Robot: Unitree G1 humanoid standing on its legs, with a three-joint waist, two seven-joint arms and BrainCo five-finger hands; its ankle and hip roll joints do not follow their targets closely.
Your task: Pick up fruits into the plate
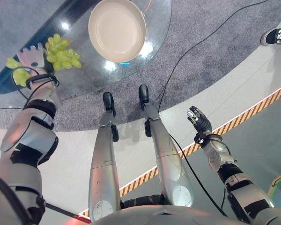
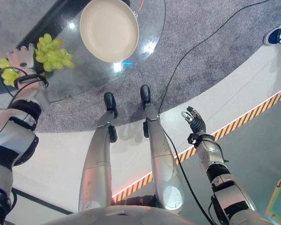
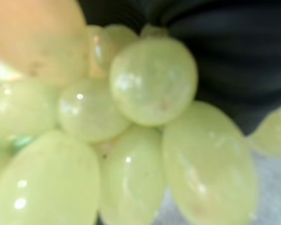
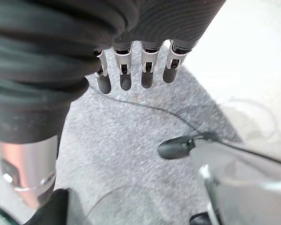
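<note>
A bunch of green grapes lies on the round glass table, left of an empty cream plate. My left hand rests on top of the bunch, back upward, with more grapes showing on its near-left side. The left wrist view has the grapes pressed right up against the hand's dark cover. My right hand hangs low at my right over the floor, away from the table, with its fingers straight and holding nothing.
The table stands on grey carpet. A black-and-yellow striped tape runs across the pale floor to the right. A person's shoe shows at the far right edge.
</note>
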